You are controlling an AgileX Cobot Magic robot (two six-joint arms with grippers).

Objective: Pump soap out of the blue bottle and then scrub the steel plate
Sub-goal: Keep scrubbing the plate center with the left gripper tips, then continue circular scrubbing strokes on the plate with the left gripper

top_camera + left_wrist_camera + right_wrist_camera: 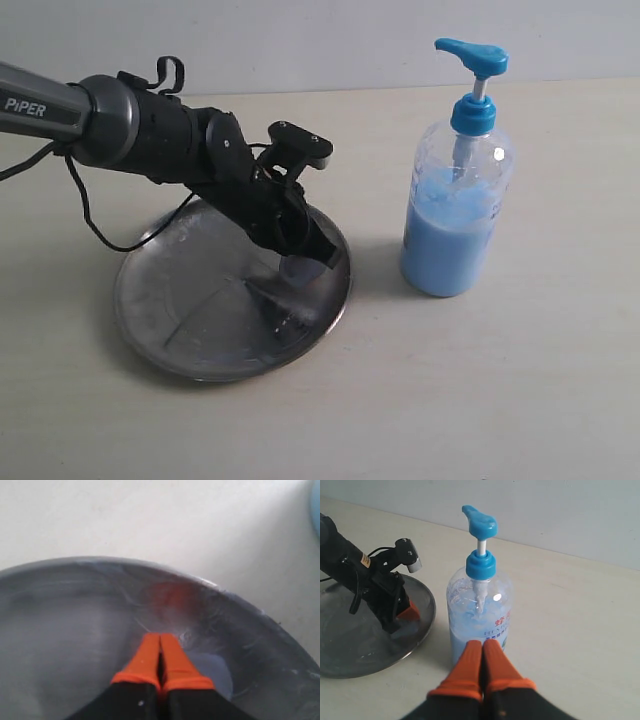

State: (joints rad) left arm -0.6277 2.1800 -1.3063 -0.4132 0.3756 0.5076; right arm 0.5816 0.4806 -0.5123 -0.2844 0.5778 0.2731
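Observation:
The steel plate (190,300) lies left of the blue bottle (458,210), which is about half full of light blue soap (445,245). My left gripper (312,258) is shut with nothing in it. Its tips are down on the plate's right part, near the rim. In the left wrist view the orange fingertips (160,639) are pressed together over the streaky steel plate (60,630), with a pale blue soap blob (216,672) just beside them. My right gripper (483,644) is shut and empty. It hovers high over the table, well back from the blue bottle (479,605), and does not show in the exterior view.
The pump head (472,55) stands raised, its spout pointing toward the plate. The left arm (370,582) and its black cable (95,225) stretch over the plate's far side. Everything rests on a beige table (520,380) with a pale wall behind.

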